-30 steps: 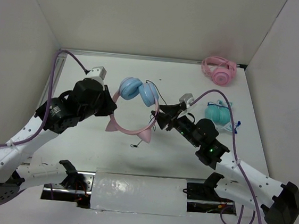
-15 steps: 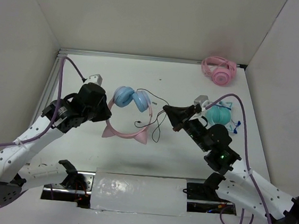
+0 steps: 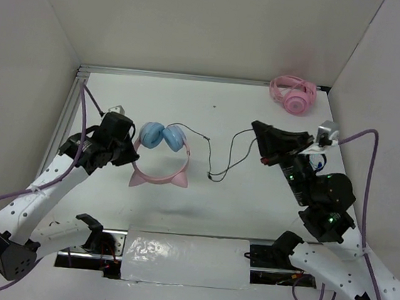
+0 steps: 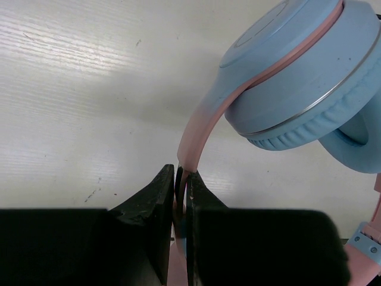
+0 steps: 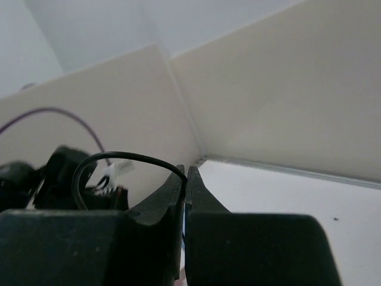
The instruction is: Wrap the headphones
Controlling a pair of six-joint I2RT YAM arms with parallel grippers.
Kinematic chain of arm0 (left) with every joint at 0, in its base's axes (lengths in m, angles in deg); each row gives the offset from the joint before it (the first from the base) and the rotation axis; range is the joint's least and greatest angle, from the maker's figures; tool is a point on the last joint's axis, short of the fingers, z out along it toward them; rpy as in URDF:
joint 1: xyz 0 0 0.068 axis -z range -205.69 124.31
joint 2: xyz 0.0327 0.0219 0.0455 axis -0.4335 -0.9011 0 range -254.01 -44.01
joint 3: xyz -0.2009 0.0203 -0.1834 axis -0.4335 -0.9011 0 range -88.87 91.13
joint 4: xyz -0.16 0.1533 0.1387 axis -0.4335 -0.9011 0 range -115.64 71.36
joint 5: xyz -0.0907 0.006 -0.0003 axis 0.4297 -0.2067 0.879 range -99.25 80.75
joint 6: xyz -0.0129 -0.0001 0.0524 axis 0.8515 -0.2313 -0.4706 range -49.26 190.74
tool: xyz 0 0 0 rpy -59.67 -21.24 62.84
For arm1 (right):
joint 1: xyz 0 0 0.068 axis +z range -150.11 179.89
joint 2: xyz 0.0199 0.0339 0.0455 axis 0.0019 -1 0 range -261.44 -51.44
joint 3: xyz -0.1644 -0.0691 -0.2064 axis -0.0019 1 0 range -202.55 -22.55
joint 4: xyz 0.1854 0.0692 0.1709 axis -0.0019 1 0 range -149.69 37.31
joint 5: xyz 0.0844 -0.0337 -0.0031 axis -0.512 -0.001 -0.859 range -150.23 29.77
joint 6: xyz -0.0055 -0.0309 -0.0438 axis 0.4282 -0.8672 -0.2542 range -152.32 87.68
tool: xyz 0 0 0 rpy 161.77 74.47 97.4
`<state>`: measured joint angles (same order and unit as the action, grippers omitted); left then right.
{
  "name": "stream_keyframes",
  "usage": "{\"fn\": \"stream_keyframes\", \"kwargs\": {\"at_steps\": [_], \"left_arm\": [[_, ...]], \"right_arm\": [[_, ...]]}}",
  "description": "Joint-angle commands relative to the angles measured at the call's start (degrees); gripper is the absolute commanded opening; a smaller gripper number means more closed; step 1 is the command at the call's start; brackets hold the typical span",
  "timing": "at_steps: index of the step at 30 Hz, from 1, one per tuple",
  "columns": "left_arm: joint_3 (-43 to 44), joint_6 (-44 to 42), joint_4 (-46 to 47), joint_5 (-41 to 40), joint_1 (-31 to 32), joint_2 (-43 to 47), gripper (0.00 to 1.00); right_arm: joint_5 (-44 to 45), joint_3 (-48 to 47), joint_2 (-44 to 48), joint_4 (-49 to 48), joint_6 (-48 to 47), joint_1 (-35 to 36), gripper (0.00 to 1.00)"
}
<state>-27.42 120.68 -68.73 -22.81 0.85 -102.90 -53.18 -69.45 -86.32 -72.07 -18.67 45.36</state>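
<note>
The headphones (image 3: pixel 160 137) have light blue ear cups and a pink cat-eared headband (image 3: pixel 160 179). My left gripper (image 3: pixel 132 158) is shut on the headband's left side and holds them at the left of the table. In the left wrist view the pink band (image 4: pixel 191 140) runs down between the closed fingers, with a blue cup (image 4: pixel 303 77) to the upper right. The thin black cable (image 3: pixel 216 167) runs from the cups to my right gripper (image 3: pixel 256 129), which is shut on it. In the right wrist view the cable (image 5: pixel 119 158) arcs out from the closed fingertips (image 5: pixel 178 180).
All-pink headphones (image 3: pixel 292 94) lie in the far right corner. Teal headphones (image 3: pixel 315 161) sit at the right, mostly hidden behind my right arm. White walls enclose the table on three sides. A foil-covered bar (image 3: pixel 187 258) lies at the near edge between the arm bases.
My left gripper has carried the headphones left and slightly nearer. My right gripper has moved right and up with the cable, stretching it out between the two arms.
</note>
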Motion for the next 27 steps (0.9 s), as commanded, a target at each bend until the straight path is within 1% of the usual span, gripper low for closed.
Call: {"fn": "stream_keyframes", "kwargs": {"at_steps": [1,4,5,8,9,10,11,12,13,15,17,18,20,21,23,25,27], "left_arm": [[0.2,1.9,3.5,1.1,-1.6,1.9,0.00],[-1.7,2.4,4.3,1.2,-2.6,3.2,0.00],[-2.2,2.3,4.7,1.5,-3.0,3.7,0.00],[-3.2,1.9,5.9,3.1,-4.4,3.9,0.00],[-3.2,2.4,5.4,3.0,-5.8,3.9,0.00],[-2.9,2.7,5.1,2.8,-6.2,3.6,0.00],[-2.7,3.1,4.6,2.8,-6.9,3.3,0.00],[-2.4,3.1,4.6,2.8,-7.4,3.2,0.00],[-2.0,2.5,5.1,3.0,-7.7,3.2,0.00],[-0.6,0.7,6.7,3.8,-8.8,3.0,0.00],[1.1,-1.1,8.2,3.9,-9.6,2.4,0.00],[2.9,-1.9,8.9,4.1,-9.8,2.1,0.00],[4.7,-4.7,10.1,4.3,-9.9,1.2,0.00],[6.3,-5.9,11.7,4.9,-9.9,0.8,0.00],[7.7,-9.6,13.9,5.6,-9.8,0.0,0.00],[8.8,-11.7,18.1,7.2,-9.8,-0.1,0.00],[9.6,-14.6,21.6,8.8,-9.6,0.1,0.00]], "right_arm": [[6.7,-4.9,1.4,2.9,5.0,-3.9,0.00],[7.7,-6.7,2.5,8.1,9.9,-10.8,0.00],[7.5,-7.0,2.7,9.6,12.3,-15.3,0.00],[6.5,-8.1,2.7,16.8,16.6,-22.8,0.00],[6.1,-8.0,2.6,18.0,19.3,-27.5,0.00],[5.1,-7.7,2.4,20.2,20.0,-30.1,0.00],[1.9,-7.7,2.1,21.7,20.5,-32.2,0.00],[-0.2,-7.7,0.7,23.2,21.0,-36.0,0.00],[-1.9,-7.5,-0.1,26.8,21.5,-37.7,0.00],[-6.8,-5.2,-1.7,28.1,21.7,-41.2,0.00],[-12.5,0.0,-2.1,26.9,21.1,-42.1,0.00],[-14.0,3.7,-2.3,25.4,19.8,-42.2,0.01],[-16.0,7.0,-2.7,23.9,19.7,-42.0,0.05],[-17.7,10.0,-2.7,21.5,18.3,-41.7,0.06],[-17.9,12.6,-2.7,19.8,17.2,-39.6,0.10],[-16.4,15.8,-2.1,17.6,16.4,-37.7,0.12],[-14.5,18.5,-1.0,15.5,15.6,-34.4,0.17]]}}
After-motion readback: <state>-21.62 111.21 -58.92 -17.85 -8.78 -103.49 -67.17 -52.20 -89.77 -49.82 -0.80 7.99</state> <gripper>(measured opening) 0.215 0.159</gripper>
